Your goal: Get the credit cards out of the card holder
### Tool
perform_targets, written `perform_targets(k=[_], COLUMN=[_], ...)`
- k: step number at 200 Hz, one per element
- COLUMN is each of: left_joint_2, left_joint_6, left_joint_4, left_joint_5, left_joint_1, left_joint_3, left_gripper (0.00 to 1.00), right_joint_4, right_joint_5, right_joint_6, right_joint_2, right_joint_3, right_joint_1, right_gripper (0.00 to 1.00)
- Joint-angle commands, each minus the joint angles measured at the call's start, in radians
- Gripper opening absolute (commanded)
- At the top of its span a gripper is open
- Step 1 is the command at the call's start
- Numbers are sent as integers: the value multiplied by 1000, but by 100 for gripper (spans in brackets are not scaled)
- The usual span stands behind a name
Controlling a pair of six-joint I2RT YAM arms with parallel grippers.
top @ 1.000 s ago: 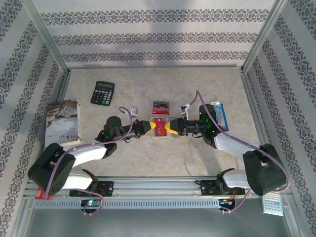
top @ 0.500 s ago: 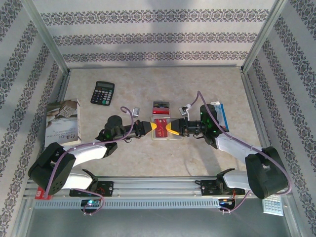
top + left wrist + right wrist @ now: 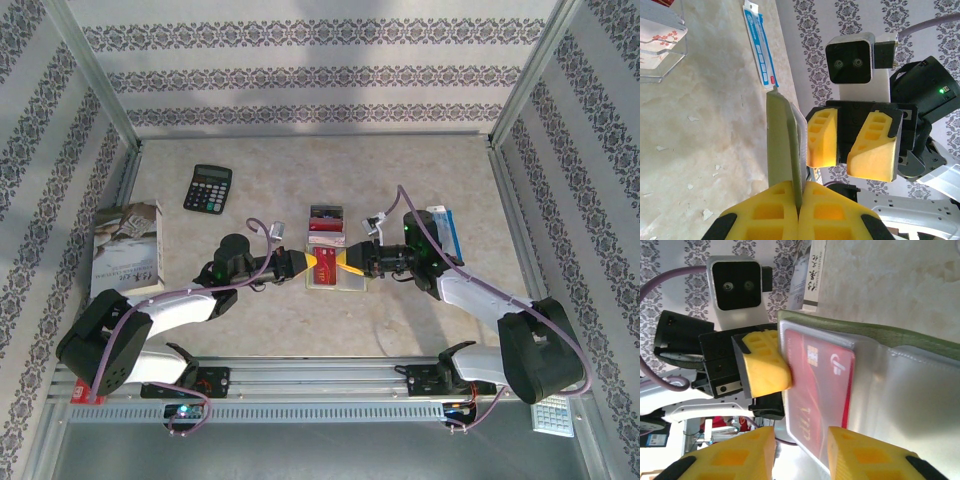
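Jaws of the left gripper (image 3: 799, 210), over the middle of the surface (image 3: 400, 170), pinch the card holder (image 3: 781, 135) by its edge; jaws of the right gripper (image 3: 800, 442) stand spread, facing it; the red credit card (image 3: 817, 390) sits in the clear pocket (image 3: 910, 390) just ahead of them, long axis crossways to them.

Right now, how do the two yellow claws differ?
The left gripper is shut, pinching the edge of the card holder; the right gripper stands open, holding nothing. The left reaches in from the holder's left side, the right from its right. Both are yellow-tipped and meet at the holder.
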Motion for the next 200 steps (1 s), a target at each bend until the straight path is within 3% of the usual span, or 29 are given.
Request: perform_targets(k=[1, 200], left_joint_2=[-8, -18], left_joint_6=[14, 10], left_joint_4=[31, 38], left_joint_5=[12, 10], left_joint_1=[-14, -17], left_joint_3=[22, 22], left_gripper=[0, 0], right_joint_4=[-65, -49], right_joint_5=[45, 74], right_joint_6=[-62, -62], right_joint_2=[-20, 49], right_joint_3=[25, 56], right_joint_1=[-9, 68], right_gripper=[39, 42])
